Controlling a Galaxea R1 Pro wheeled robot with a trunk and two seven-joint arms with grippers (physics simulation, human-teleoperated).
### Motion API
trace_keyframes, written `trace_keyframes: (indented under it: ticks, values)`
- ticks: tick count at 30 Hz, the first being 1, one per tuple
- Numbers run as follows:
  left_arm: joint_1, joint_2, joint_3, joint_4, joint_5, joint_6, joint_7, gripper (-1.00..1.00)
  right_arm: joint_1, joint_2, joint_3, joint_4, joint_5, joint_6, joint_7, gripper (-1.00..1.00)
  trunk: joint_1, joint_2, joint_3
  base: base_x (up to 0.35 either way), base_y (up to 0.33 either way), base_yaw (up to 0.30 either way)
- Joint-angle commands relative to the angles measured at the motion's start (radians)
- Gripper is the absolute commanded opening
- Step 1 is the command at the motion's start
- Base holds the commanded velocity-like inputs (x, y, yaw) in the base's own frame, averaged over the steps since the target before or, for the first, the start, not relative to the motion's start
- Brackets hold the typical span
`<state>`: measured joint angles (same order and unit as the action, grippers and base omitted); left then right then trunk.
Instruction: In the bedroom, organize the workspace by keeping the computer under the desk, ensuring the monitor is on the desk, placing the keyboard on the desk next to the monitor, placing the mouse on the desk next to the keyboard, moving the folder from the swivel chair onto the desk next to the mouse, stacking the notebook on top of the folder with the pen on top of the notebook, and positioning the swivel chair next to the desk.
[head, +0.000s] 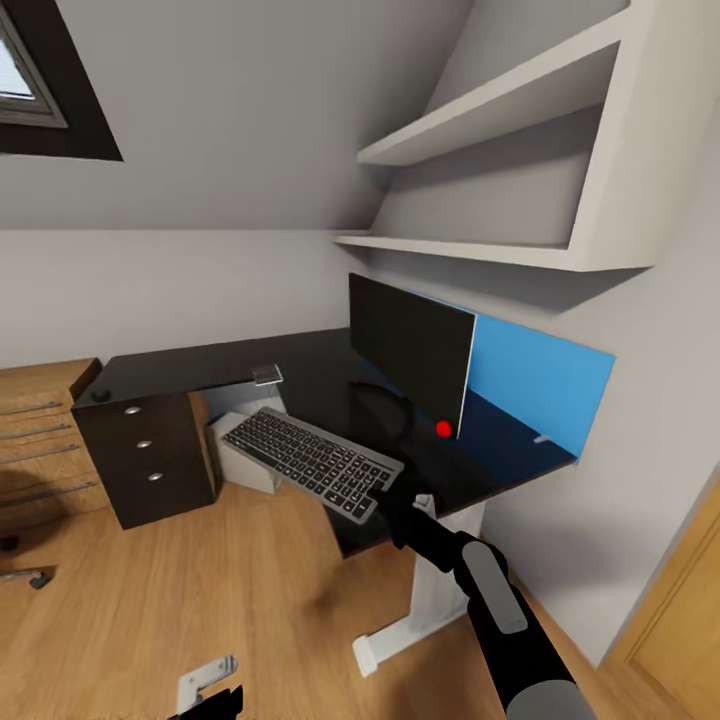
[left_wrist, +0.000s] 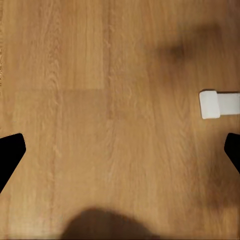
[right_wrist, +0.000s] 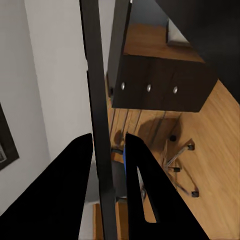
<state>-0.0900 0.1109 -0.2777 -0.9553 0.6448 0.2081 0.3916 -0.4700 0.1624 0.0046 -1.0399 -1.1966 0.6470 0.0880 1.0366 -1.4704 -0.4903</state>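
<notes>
One slim dark keyboard (head: 310, 461) pinched edgewise by right gripper (right_wrist: 107, 150), left gripper (left_wrist: 120, 155) spread over woodgrain floor (left_wrist: 75, 75).

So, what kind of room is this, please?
Probably a home office corner in an attic bedroom: a black desk with a monitor, a sloped ceiling with wall shelves, and a wooden floor. The right gripper holds a keyboard.

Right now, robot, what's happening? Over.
Right end effector shut on keyboard, held over the desk edge before the monitor. Left end effector open over bare floor. Nothing in the way.
</notes>
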Motion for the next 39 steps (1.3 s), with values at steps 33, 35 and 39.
trace_keyframes:
  ticks: [33,35,39]
  values:
    - [0.000,0.001,-0.005,0.018,0.002,0.002,0.008,1.00,0.001,0.000,0.002,0.000,0.003,0.003,0.002,-1.00,0.000,-0.001,0.044,-0.031,-0.008,0.142]
    - [0.000,0.001,-0.005,0.018,0.002,0.002,0.009,1.00,0.001,0.000,0.002,0.000,0.003,0.003,0.002,-1.00,0.000,-0.001,0.047,0.000,0.000,0.135]
    - [0.000,0.001,-0.005,0.018,0.002,0.002,0.009,1.00,0.001,0.000,0.002,0.000,0.003,0.003,0.000,-1.00,0.000,-0.001,0.052,0.000,0.000,0.141]
